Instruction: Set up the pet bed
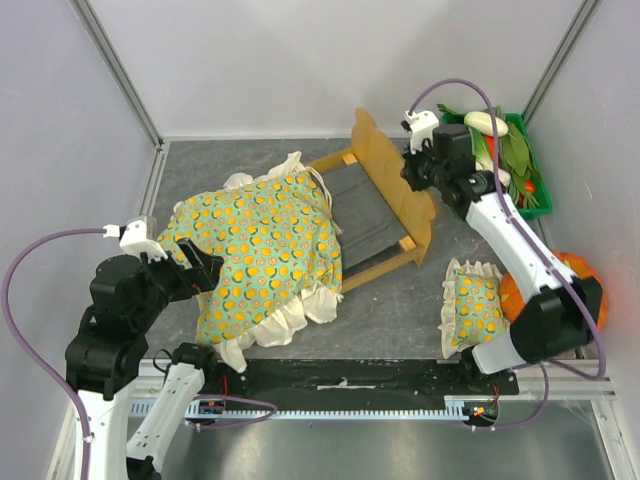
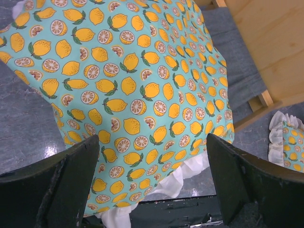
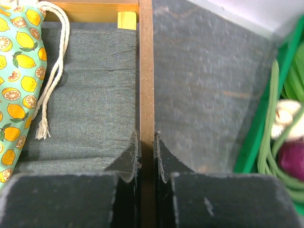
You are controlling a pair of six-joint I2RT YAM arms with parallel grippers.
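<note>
Most of the mottled grey desk [image 1: 400,300] is taken up by the bed [image 1: 375,230], which is laid at an angle in the middle, toward the far side. Its frame is made of pale, smooth wood and its base of dark grey woven cloth. The wavy-topped headboard [image 1: 392,180], a thin flat board, is stood at the right end. Its top edge is gripped by the right pincer [image 3: 146,149], whose fingers are pressed narrow against either face; the frame is probably being steadied or turned by this hold.

The left half of the bed is covered by the blanket [image 1: 260,250], a soft teal cloth printed with lemons and edged with a white ruffle. It is bunched and spilled onto the desk at the near left. Above its near edge the left pincer [image 2: 152,140] is held wide, with nothing between its fingers, seemingly readied for a pull on the cloth.

A green crate [image 1: 543,185] of vegetables is kept at the far right, out of the way. The matching pillow [image 1: 473,305] is set at the near right, apart from the bed. A white cord [image 3: 52,80] is trailed over the base.
</note>
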